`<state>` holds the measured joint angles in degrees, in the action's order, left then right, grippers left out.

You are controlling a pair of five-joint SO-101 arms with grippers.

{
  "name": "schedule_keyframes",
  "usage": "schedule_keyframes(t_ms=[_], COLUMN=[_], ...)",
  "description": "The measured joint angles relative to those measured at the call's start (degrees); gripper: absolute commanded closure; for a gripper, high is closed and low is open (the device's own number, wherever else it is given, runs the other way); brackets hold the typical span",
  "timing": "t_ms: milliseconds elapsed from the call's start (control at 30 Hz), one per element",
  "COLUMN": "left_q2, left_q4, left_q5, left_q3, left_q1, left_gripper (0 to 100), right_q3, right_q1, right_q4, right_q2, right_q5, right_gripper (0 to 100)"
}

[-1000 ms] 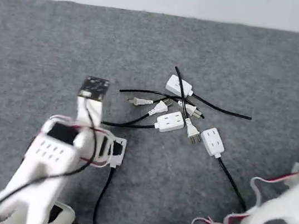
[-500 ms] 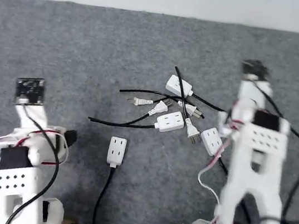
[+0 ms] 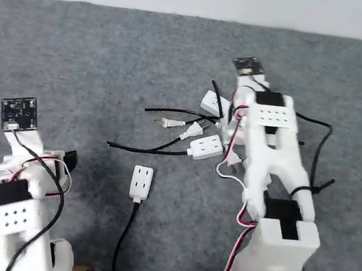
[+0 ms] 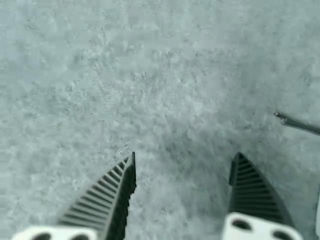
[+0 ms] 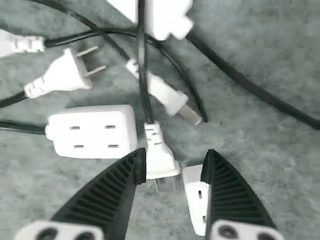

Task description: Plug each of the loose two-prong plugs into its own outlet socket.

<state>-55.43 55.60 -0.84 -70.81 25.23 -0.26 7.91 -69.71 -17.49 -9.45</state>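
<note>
Several white two-prong plugs and outlet sockets on black cords lie tangled mid-table. One outlet socket (image 3: pixel 141 180) lies alone, nearer the front. My right arm (image 3: pixel 272 142) stretches over the tangle. My right gripper (image 5: pixel 175 155) is open, low over a white plug (image 5: pixel 160 155) whose prongs point toward the wrist, its fingers on either side without touching. Beside it lie a socket (image 5: pixel 92 131) and part of another socket (image 5: pixel 197 200). Three more plugs (image 5: pixel 62 74) (image 5: pixel 165 95) lie farther off. My left gripper (image 4: pixel 185 157) is open over bare carpet at the front left.
Grey carpet (image 3: pixel 77 52) covers the table, with a white wall behind. A black cord end (image 4: pixel 295 122) lies off to one side of the left gripper. Black cords (image 3: pixel 159 147) cross the tangle, and one trails from the lone socket to the front edge.
My left arm has pulled back from the lone socket to the front left. My right arm has swung in from the right and now reaches over the tangle.
</note>
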Motion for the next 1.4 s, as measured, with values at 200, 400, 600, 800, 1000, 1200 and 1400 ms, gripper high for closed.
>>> schedule_keyframes(t_ms=[200,400,600,800,1000,1200,1400], left_q2=[16.8,32.3,34.7,34.9,34.9,34.9,34.9], left_q4=[-4.0,-7.6,-7.9,-7.9,-7.9,-7.9,-7.9], left_q5=[-0.1,-0.3,-0.3,-0.3,-0.3,-0.3,-0.3], left_q3=[6.2,13.7,15.0,15.0,15.0,15.0,15.0], left_q1=[1.4,3.4,3.5,3.5,3.5,3.2,2.1], left_gripper=[72,72,72,72,72,72,72], right_q3=[0.0,0.0,0.0,-3.2,-4.7,-4.9,-4.9], right_q1=[0.3,0.8,1.9,2.1,1.9,2.0,2.0], right_q4=[0.4,0.6,3.2,3.3,3.3,3.3,3.3], right_q2=[-4.2,-5.5,-7.8,-12.0,-12.9,-12.9,-12.9], right_q5=[-1.8,-5.0,-7.6,-9.3,-10.3,-11.1,-11.1], right_gripper=[88.6,87.5,88.0,89.5,99.1,99.0,93.7])
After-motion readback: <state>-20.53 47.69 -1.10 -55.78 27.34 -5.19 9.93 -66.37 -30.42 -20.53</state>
